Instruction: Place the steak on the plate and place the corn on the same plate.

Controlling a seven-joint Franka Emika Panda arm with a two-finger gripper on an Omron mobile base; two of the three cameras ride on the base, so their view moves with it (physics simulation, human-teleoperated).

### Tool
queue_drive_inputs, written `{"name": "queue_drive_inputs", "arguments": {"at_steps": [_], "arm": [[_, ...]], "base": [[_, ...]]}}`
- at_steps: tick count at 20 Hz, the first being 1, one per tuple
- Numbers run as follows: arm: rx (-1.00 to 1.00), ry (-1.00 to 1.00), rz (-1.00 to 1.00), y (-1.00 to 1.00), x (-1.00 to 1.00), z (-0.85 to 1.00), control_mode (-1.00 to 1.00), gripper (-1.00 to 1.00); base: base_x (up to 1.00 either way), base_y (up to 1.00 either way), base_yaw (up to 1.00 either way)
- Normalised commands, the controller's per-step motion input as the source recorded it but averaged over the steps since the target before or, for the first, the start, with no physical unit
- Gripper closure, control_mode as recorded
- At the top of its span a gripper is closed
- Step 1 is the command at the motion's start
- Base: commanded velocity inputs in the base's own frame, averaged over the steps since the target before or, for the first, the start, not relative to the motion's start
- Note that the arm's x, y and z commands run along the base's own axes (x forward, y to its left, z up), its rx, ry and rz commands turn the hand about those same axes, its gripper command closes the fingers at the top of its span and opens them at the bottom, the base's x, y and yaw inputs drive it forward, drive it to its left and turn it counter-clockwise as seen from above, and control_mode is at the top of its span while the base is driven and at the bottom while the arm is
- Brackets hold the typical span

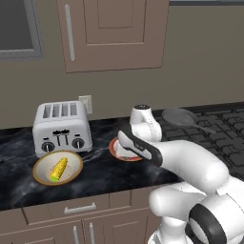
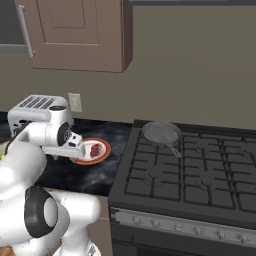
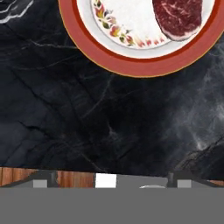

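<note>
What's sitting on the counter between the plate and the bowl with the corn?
Nothing: the left base view shows bare black counter between the plate and the corn in its bowl.

toaster (image 1: 60, 127) on black counter (image 1: 100, 171) | bowl (image 1: 41, 174) | pan (image 2: 161, 133) on stove (image 2: 200, 170)

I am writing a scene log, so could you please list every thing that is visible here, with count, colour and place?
steak: 1, red with white marbling, lying on the plate
plate: 1, orange-red rim, cream patterned centre, on the black counter beside the stove
corn: 1, yellow, in the bowl
bowl: 1, tan rim, on the counter in front of the toaster
toaster: 1, silver, at the back of the counter
frying pan: 1, dark grey, on the stove
stove: 1, black, right of the counter
wall socket: 1, white, behind the toaster
robot arm: 1, white with dark joints, reaching over the counter
</note>
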Motion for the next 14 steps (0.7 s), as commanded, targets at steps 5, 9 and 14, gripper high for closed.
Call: {"name": "queue_drive_inputs", "arguments": {"at_steps": [5, 9, 14], "arm": [[0.00, 0.06, -0.09, 0.30, -0.43, 0.29, -1.00, -1.00], [0.00, 0.03, -0.07, 0.54, -0.26, 0.16, -1.00, -1.00], [0.00, 0.00, -0.03, 0.77, -0.03, 0.35, -1.00, -1.00]], "base": [[0.00, 0.00, 0.00], [0.00, 0.00, 0.00], [0.00, 0.00, 0.00]]}}
